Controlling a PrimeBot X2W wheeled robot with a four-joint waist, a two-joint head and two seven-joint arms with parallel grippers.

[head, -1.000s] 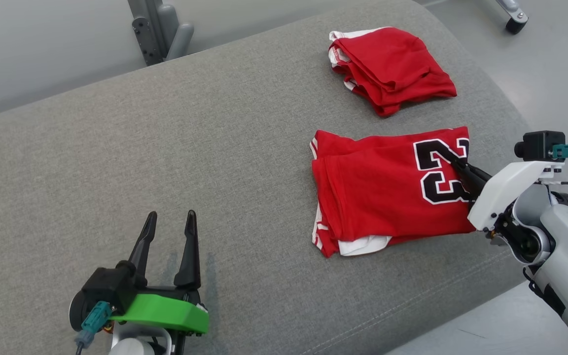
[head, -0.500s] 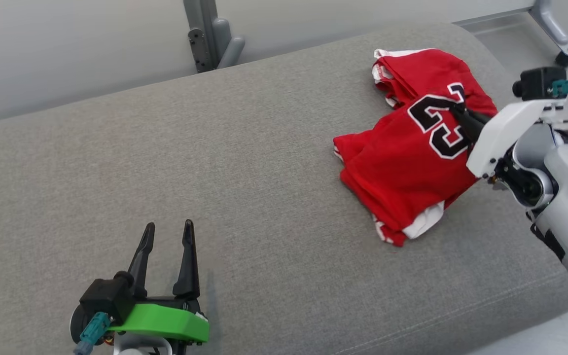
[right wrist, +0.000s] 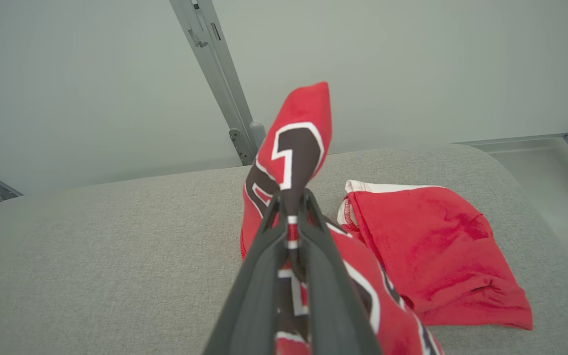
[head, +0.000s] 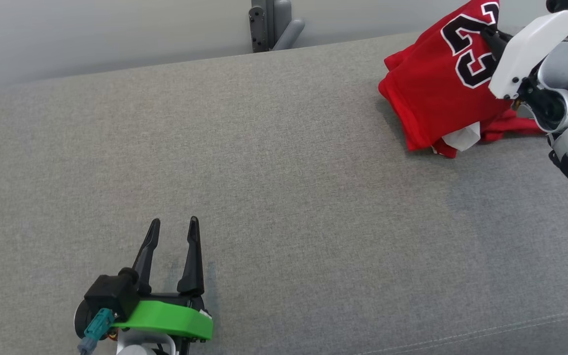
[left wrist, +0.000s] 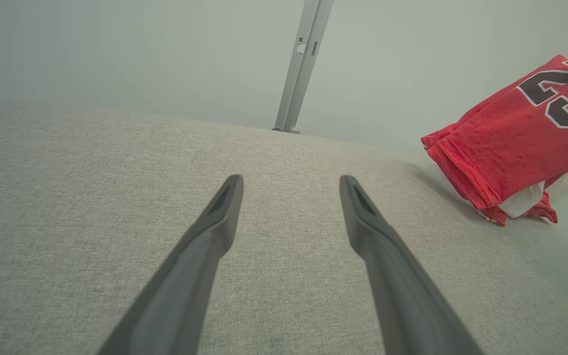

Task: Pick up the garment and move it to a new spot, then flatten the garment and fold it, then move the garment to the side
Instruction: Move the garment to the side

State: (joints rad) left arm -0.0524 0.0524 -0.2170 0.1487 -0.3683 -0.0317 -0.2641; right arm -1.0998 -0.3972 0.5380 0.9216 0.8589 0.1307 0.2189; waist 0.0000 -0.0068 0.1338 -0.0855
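Jersey, red folded fabric, black number (head: 432, 93), upper right, pinched by right gripper (right wrist: 292, 197); left gripper (head: 174, 222) spread, lower left.

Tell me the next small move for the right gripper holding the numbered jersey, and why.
Probably lower the jersey onto the folded red garment lying beside it. The right gripper is shut on the jersey's numbered edge, most of the cloth hangs lifted above the grey cushion, and that garment is close.

The right gripper (right wrist: 291, 199) pinched the numbered red jersey (right wrist: 298, 133) between closed jaws, a fold standing past the tips. Right of the jaws, another red garment (right wrist: 432, 251) lay on the grey cushion (right wrist: 91, 256).
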